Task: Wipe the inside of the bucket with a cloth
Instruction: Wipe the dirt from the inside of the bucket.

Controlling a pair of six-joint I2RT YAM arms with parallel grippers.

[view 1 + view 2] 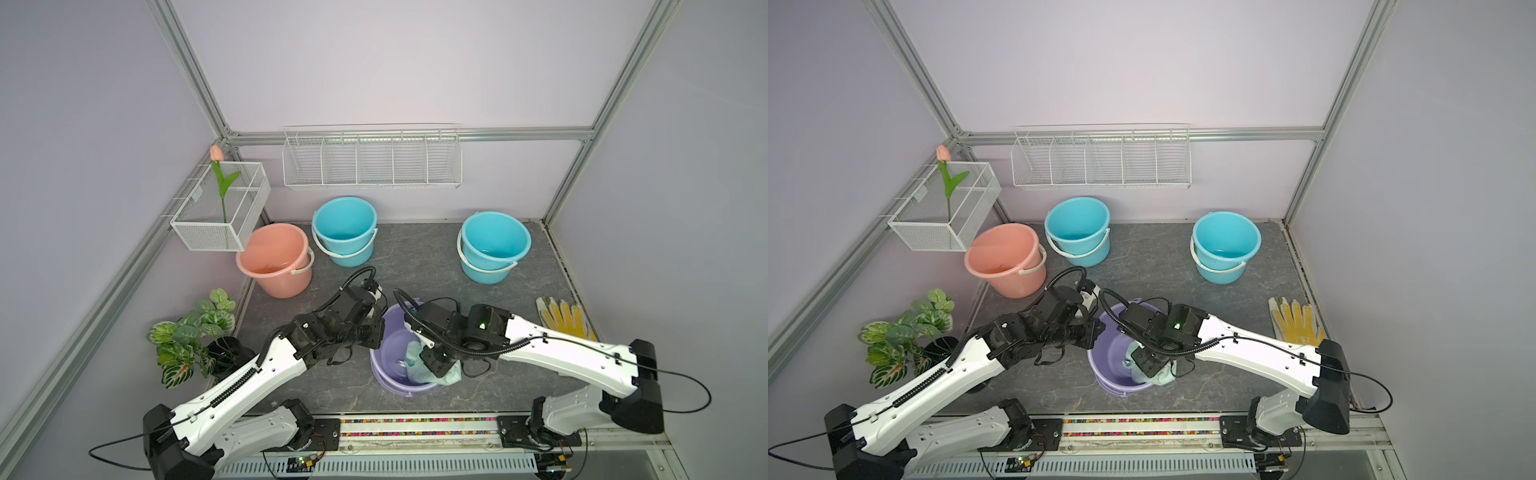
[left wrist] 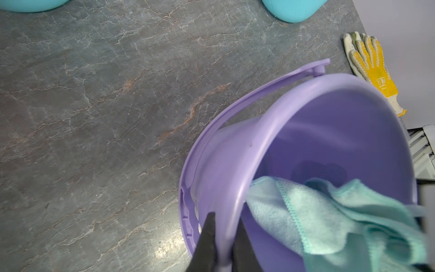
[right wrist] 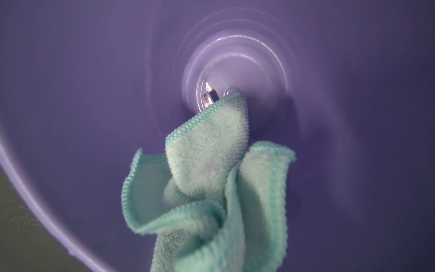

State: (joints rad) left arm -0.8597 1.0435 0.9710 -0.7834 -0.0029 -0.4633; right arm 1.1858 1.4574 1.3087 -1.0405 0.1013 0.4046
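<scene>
At far left, potted plant (image 1: 191, 332) beside the table (image 1: 415, 257); pink bucket (image 1: 282, 286) and blue bucket (image 1: 349, 257) stand further back. Left end effector (image 2: 224, 232) clamped on the purple bucket (image 1: 384, 357) rim, one finger inside, one outside. Purple bucket sits front centre, between both arms. Cloth (image 3: 207, 153) bunched inside it, hanging over the base, one fold lapping the rim on the right. Right end effector (image 1: 436, 361) reaches into the bucket, closed on the cloth; fingers hidden. Second blue bucket (image 1: 486, 272) back right, glove (image 1: 565, 318) flat at right edge.
</scene>
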